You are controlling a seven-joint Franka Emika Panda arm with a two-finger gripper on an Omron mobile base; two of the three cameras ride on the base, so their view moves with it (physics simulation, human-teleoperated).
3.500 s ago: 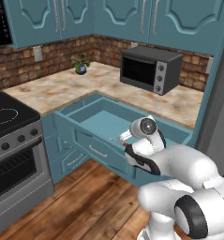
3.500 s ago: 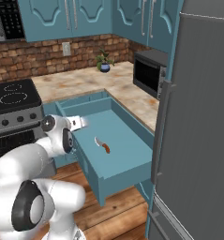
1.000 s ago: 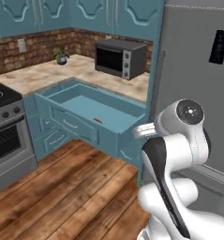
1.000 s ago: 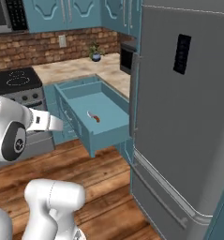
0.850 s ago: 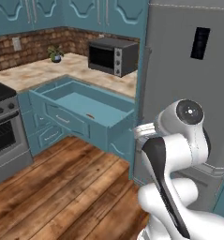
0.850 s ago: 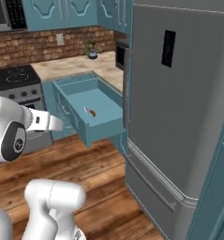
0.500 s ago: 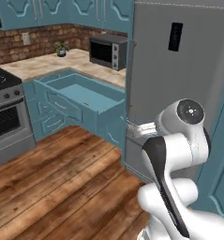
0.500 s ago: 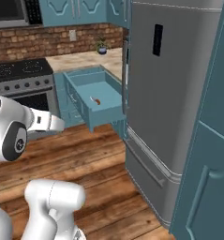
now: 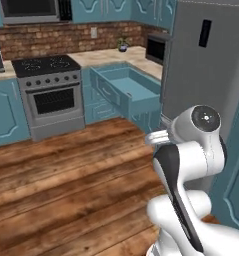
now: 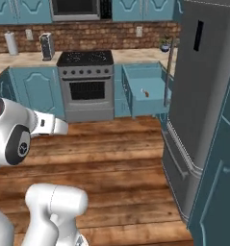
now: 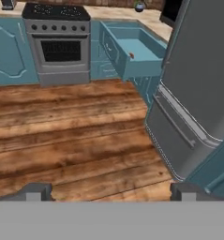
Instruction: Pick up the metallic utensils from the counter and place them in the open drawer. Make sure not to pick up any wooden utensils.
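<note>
From the left base view I've got the open drawer point(image 9: 128, 90) pulled out across the room, past the stove point(image 9: 50, 86), with the counter point(image 9: 118, 54) behind it and the fridge point(image 9: 201, 85) close on my right; I can make out my fingertips here. Over to the right base view: one of the metallic utensils point(image 10: 145, 92) lies on the drawer floor, the small blade with the reddish-brown handle, so that one looks to be already in; I can't pick out the thin all-silver piece anywhere. Now the hand view: my gripper point(image 11: 108, 190) hangs released, jaws spread wide with nothing between them, fingertips high over the wooden floor point(image 11: 71, 140), and the drawer sits well beyond the fingers, up and a touch right, a red speck at its near edge. My read: a thin silver utensil will be light, stiff and slippery, lying flat on stone, so I'd pinch it across the narrow middle of the shaft and close squarely.
</note>
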